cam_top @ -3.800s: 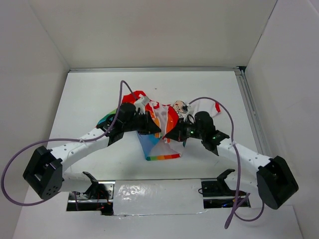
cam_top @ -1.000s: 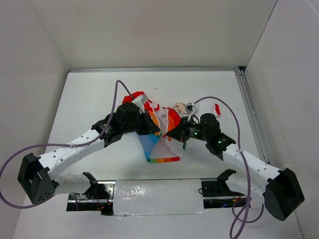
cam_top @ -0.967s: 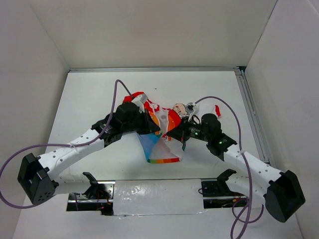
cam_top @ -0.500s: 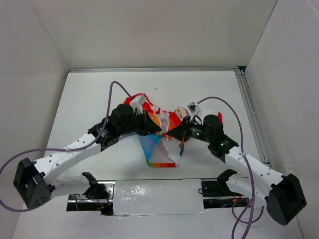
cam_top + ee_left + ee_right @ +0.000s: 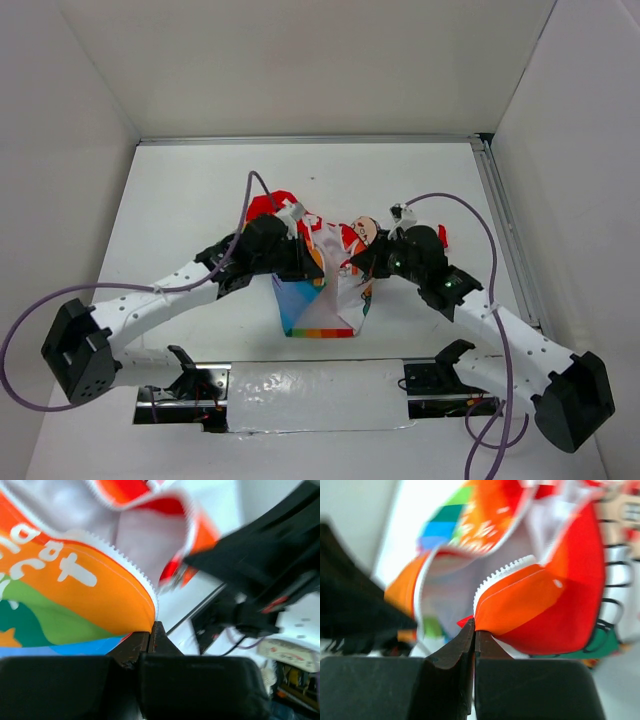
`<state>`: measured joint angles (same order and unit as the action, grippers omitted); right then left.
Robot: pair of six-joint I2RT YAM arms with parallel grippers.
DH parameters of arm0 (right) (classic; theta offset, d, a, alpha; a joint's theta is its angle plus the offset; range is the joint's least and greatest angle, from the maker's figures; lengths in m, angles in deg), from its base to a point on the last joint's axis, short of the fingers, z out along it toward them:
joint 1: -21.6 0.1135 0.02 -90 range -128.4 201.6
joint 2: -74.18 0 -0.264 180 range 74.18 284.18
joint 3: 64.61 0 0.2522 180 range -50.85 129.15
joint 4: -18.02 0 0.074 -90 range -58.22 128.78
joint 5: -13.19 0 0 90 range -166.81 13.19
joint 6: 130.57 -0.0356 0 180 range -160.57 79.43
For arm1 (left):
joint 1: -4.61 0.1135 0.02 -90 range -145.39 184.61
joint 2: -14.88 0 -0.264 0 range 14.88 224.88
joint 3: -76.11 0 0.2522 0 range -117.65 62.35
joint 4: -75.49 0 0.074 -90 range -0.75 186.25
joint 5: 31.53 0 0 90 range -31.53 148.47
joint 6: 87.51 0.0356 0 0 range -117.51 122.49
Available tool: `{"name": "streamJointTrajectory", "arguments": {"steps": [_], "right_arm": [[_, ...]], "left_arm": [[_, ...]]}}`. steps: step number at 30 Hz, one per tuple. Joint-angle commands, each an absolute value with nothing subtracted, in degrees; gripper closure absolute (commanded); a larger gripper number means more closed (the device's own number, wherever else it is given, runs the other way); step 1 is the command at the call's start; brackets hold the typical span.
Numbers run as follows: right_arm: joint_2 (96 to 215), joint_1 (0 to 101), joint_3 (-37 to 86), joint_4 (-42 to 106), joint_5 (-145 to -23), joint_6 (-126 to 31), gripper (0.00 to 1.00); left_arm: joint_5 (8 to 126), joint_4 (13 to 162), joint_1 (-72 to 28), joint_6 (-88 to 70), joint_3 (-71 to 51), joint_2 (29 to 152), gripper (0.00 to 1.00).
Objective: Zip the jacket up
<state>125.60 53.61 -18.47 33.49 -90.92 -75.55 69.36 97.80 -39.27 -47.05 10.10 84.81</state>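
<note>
The jacket (image 5: 318, 305) hangs bunched between my two grippers over the middle of the table, with its rainbow hem drooping toward the near edge. My left gripper (image 5: 316, 262) is shut on the orange front panel (image 5: 75, 595) just below its white zipper teeth (image 5: 131, 565). From the right, my right gripper (image 5: 352, 266) is shut on the orange-red panel (image 5: 545, 600) of the other front edge, beside its zipper teeth (image 5: 502, 572). The two front edges stand apart, with white lining (image 5: 450, 585) showing between them. The cartoon face (image 5: 366, 232) peeks out above the right gripper. No zipper slider shows.
White walls enclose the white table on three sides. A metal rail (image 5: 505, 230) runs along the right edge. A taped silver plate (image 5: 310, 385) lies between the arm bases at the near edge. Purple cables (image 5: 455, 205) loop above both arms.
Both grippers have moved slightly apart and lifted the jacket. Its hem now hangs straighter and nearer the front edge. Both grips have held.
</note>
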Motion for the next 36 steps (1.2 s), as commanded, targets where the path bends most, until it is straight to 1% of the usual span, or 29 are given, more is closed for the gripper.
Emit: {"name": "streamJointTrajectory", "arguments": {"steps": [1,6,8,10,11,12,13,14,16,17,23,28,30,31,33,34,36], "right_arm": [[128.8,52.2,-14.6,44.9,-77.0,-77.1,1.00],[135.7,51.7,-15.8,42.9,-75.0,-78.5,1.00],[138.0,51.7,-16.0,41.9,-74.4,-78.5,1.00],[139.7,51.6,-15.3,41.7,-74.0,-78.3,1.00],[140.0,51.7,-15.1,41.9,-73.6,-78.1,1.00],[140.3,51.6,-14.8,41.9,-73.6,-77.6,1.00],[140.7,51.7,-14.7,42.1,-73.6,-77.4,1.00],[140.7,51.6,-14.8,41.9,-74.0,-77.2,1.00],[140.5,51.4,-15.2,41.5,-74.2,-77.1,1.00],[140.3,51.4,-15.5,41.2,-74.7,-77.1,1.00],[139.8,51.4,-16.0,40.7,-75.7,-76.9,1.00],[139.7,51.2,-16.5,40.3,-76.3,-77.3,1.00],[139.3,51.2,-16.8,40.2,-76.5,-77.4,1.00],[139.2,51.3,-16.7,40.3,-76.5,-77.3,1.00],[139.0,51.3,-16.7,40.5,-76.5,-77.3,1.00],[139.0,51.1,-16.7,40.6,-76.5,-77.1,1.00],[138.6,51.1,-16.7,40.7,-76.5,-76.9,1.00]], "left_arm": [[67.4,106.8,-40.9,-46.9,10.2,89.2,1.00],[71.8,106.6,-40.8,-49.3,16.5,95.0,1.00],[74.4,105.0,-40.9,-49.3,16.8,97.1,1.00],[76.3,104.6,-40.9,-48.8,15.7,99.3,0.82],[76.9,104.2,-41.0,-48.3,15.4,99.9,0.63],[77.2,104.1,-41.1,-48.3,15.0,100.2,0.55],[77.2,104.0,-41.1,-48.5,14.9,100.6,0.52],[77.2,103.8,-41.1,-48.7,14.9,100.6,0.43],[76.5,104.3,-41.1,-49.0,14.9,100.4,0.41],[76.1,104.4,-41.1,-49.3,15.0,100.2,0.37],[74.2,105.3,-41.1,-50.4,15.9,98.9,0.35],[75.0,104.5,-41.2,-50.2,14.0,101.6,0.36],[73.9,104.7,-41.4,-50.6,13.0,103.3,0.40],[73.6,105.1,-41.4,-50.8,12.5,103.8,0.52],[73.1,105.7,-41.4,-50.9,11.9,105.3,0.70],[73.3,105.5,-41.4,-50.6,11.7,105.8,0.84],[73.8,105.3,-41.4,-50.5,11.4,106.4,1.00]]}}
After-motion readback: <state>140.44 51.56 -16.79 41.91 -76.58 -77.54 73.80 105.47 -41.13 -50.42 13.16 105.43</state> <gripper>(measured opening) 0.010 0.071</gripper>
